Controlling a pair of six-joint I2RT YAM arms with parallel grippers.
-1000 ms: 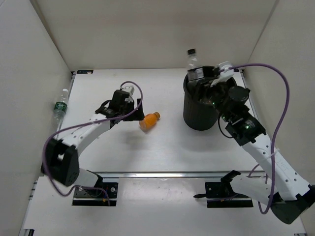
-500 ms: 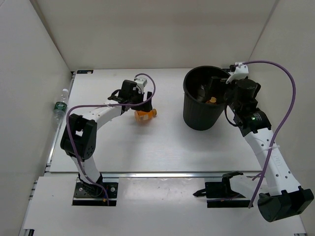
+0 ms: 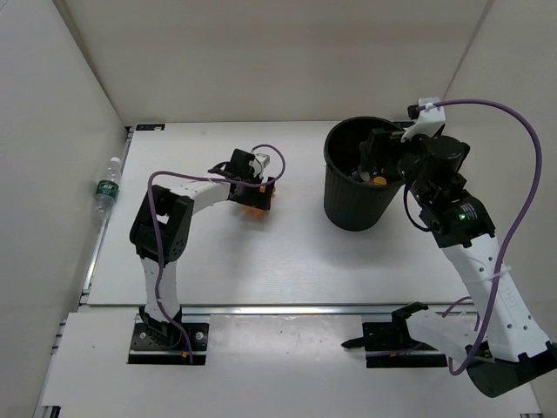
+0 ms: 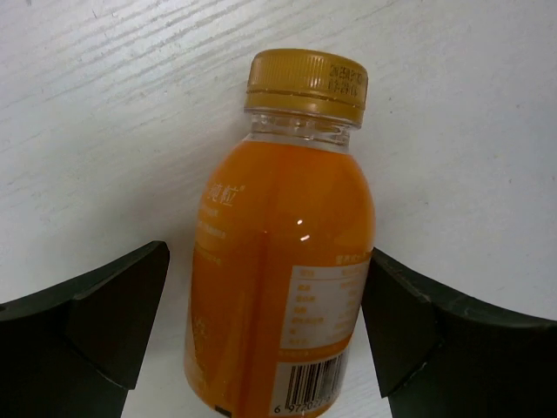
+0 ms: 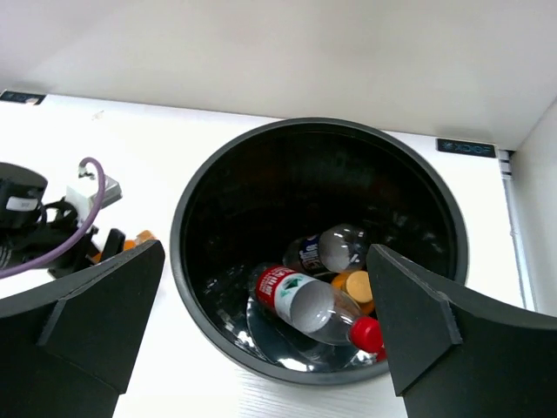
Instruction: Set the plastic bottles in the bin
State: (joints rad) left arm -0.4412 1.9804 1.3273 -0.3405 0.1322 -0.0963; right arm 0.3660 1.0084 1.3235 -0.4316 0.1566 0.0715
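The plastic bottles (image 5: 315,306) are in three places: some inside the bin (image 5: 178,235), one on the worktop (image 3: 261,261), and one off at the left side. The bin, a round black bucket with a rolled rim, stands upright on the right half of the worktop. At its bottom a clear red-labelled bottle (image 5: 283,292) lies on its side, its red cap toward the lower right of the right wrist view. A second clear bottle (image 5: 326,251) with a dark label lies just behind it, and a small orange cap (image 5: 357,283) shows between them. The right fingers (image 5: 96,313) hang above the bin's mouth, spread wide and released, with nothing between them. The orange bottle (image 4: 283,261) lies on its side on the white worktop, left of the bin and well apart from it. Its screw cap (image 4: 305,83) points away from the left wrist camera, and its label and barcode face up. The left fingers (image 4: 435,340) are lowered around it, spread wide and released, one on each side of its body. One side shows a clear gap; on the other the fingertip is just beside the bottle, and whether it touches I cannot tell. The green-labelled bottle (image 3: 105,186), clear with a white cap, lies along the foot of the left wall, beyond the worktop's left edge and well apart from both arms.
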